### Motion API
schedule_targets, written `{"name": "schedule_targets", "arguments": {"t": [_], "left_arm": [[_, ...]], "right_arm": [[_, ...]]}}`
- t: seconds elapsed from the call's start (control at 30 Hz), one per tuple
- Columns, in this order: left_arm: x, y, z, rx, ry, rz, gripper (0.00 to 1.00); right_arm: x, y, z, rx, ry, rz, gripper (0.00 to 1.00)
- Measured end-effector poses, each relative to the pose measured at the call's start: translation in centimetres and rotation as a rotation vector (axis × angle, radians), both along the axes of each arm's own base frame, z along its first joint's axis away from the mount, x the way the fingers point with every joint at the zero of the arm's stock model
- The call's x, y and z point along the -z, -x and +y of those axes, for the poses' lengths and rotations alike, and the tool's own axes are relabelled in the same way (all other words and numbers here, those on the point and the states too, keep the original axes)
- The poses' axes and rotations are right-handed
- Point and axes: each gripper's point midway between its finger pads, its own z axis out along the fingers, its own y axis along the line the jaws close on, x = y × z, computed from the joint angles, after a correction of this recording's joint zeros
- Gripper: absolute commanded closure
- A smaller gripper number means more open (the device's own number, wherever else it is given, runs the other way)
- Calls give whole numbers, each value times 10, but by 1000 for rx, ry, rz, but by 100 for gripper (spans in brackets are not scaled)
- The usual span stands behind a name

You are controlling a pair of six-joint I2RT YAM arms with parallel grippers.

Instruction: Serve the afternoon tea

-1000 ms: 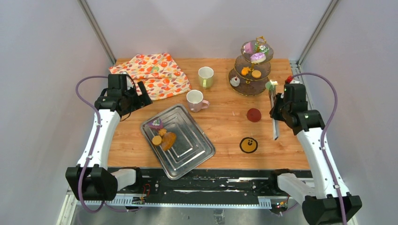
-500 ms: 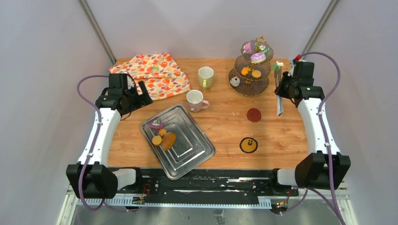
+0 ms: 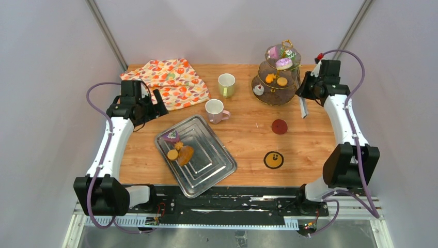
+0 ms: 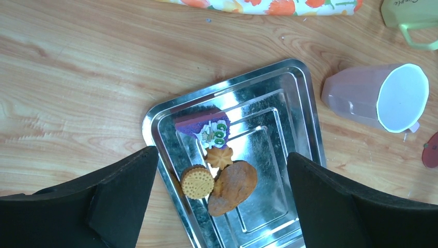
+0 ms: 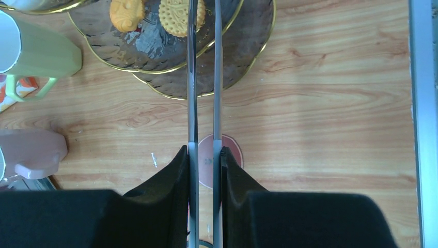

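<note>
At the far-left corner of the bench point(image 3: 310, 150) lies the orange floral cloth point(image 3: 170, 82), folded. Near its front edge the left hand point(image 4: 221, 154) hovers with its fingers spread wide and nothing between them, above the metal tray point(image 3: 212, 166). At the tray's left end sit four pastries close together: a purple cake point(image 4: 199, 124) with a green-and-white topping, a star-shaped cookie point(image 4: 220, 156), a round cookie point(image 4: 197, 182) and a brown oval cake point(image 4: 233, 187). Just beyond the tray's far corner stands the pink mug point(image 3: 214, 110), and farther back the pale-green mug point(image 3: 226, 84), both upright on the wood. To their right rises the three-tier stand point(image 3: 274, 99): a purple-iced donut point(image 3: 283, 63) with other small cakes on top, two orange cookies point(image 3: 282, 81) on the middle tier, and a small white cake point(image 3: 258, 90) on the lowest. In front of the stand lie a red coaster point(image 3: 279, 126) and, nearer, a smiley coaster point(image 3: 273, 159). At the stand's right side the right hand point(image 5: 204, 152) is clamped narrowly on the long metal tongs point(image 5: 192, 77), whose two blades run close together over the stand's tiers; whether they touch a cookie cannot be told.
</note>
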Motion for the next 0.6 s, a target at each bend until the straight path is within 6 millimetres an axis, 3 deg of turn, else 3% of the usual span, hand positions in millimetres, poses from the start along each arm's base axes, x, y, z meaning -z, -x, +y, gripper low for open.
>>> {"name": "schedule_targets", "arguments": {"t": [0.3,0.6], "left_arm": [[0,0,1,-4,-6,0,0],[1,0,4,-12,-17,1,0]], "right_arm": [[10,-30,8,-59,-30,10,95],[28,-47,11,-85,-46,43,74]]}}
